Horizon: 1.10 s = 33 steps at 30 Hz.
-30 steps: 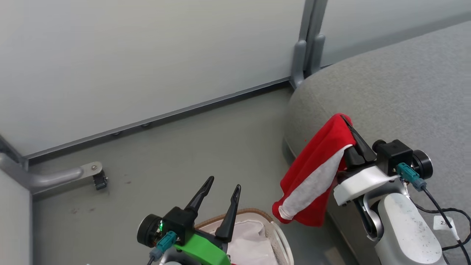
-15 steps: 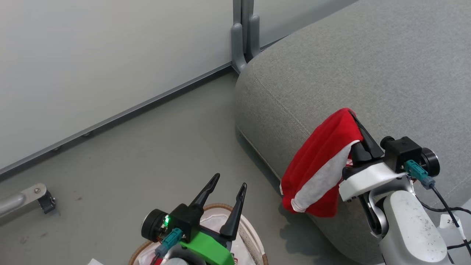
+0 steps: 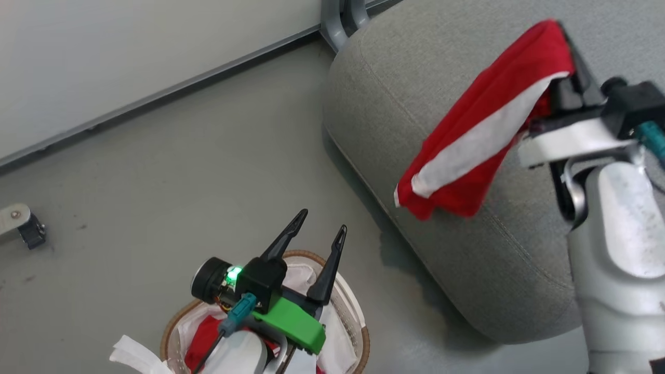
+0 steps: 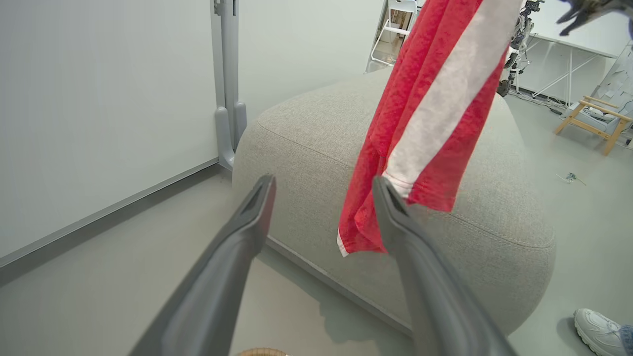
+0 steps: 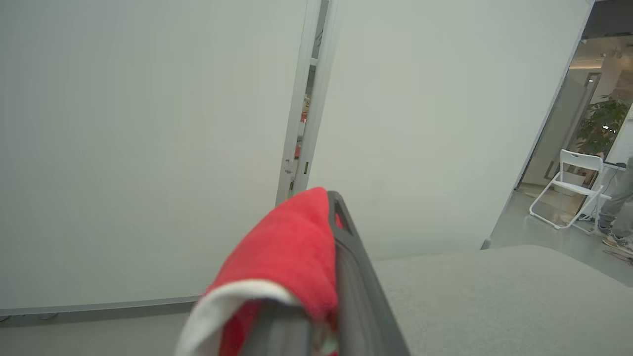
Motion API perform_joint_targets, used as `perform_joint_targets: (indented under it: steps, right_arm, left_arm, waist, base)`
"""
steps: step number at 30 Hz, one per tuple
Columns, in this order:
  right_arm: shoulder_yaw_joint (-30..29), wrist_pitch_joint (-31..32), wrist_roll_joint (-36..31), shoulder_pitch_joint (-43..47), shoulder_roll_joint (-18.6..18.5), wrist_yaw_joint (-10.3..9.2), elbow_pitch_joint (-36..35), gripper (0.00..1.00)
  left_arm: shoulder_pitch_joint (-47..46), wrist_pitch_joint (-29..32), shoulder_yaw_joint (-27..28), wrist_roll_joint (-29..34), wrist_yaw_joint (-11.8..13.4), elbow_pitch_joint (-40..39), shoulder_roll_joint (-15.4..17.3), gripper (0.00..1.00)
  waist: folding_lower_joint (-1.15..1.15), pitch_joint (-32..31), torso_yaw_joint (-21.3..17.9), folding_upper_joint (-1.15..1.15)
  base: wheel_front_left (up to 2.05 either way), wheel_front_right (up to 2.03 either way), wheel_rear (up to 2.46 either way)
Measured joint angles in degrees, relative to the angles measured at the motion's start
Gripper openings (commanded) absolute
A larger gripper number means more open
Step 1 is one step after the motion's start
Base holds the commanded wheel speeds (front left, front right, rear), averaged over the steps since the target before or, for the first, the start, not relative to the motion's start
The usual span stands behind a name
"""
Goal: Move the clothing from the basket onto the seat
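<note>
Well, the right claw [image 3: 565,36], clamped on the red clothing [image 3: 467,156] (white stripe down it), dangles it over the seat [image 3: 395,78]. Near left, the left claw [image 3: 322,219] gapes empty above the basket [image 3: 363,337].

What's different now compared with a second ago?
The right end effector has lifted the red garment higher and farther over the seat; the robot's own view has swung round too. Nothing was grabbed or let go: it stays clamped on the garment. The left end effector stays open above the basket.
</note>
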Motion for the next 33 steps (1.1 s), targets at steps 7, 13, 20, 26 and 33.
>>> perform_joint_targets:
  steps: [7,13,20,26,33]
  right_arm:
    - [-9.9,0.0,-4.6,-13.7,-4.3,0.00,0.7,0.00]
    - [-16.6,0.0,-6.6,-24.8,-11.9,0.00,2.7,0.00]
    - [-19.1,0.0,-11.5,-31.7,-15.9,0.00,8.9,0.00]
    - [-22.2,0.0,-16.8,-32.8,-16.1,0.00,16.5,0.00]
    - [-28.5,-0.1,-20.8,-31.7,-12.9,0.00,22.3,0.00]
  left_arm:
    - [-3.8,0.0,0.0,2.0,0.0,-0.8,1.5,1.00]
    - [-7.4,0.0,-0.7,2.6,0.0,-1.4,2.1,1.00]
    - [-10.7,0.0,-0.1,3.6,-0.1,-2.4,1.8,1.00]
    - [-12.5,0.0,0.1,5.0,-0.1,-2.9,1.8,1.00]
    - [-13.2,0.0,0.5,6.1,-0.1,-3.2,1.8,1.00]
  waist:
    - [0.00,6.5,2.3,0.00]
    - [0.01,11.9,5.0,0.00]
    - [0.01,17.6,8.8,0.00]
    - [0.01,22.2,11.5,0.00]
    - [0.01,27.2,14.1,0.00]
  base:
    - [0.00,0.00,0.00]
    - [0.00,0.00,0.00]
    - [0.00,0.00,0.00]
    - [0.00,0.00,0.00]
    - [0.00,0.00,0.00]
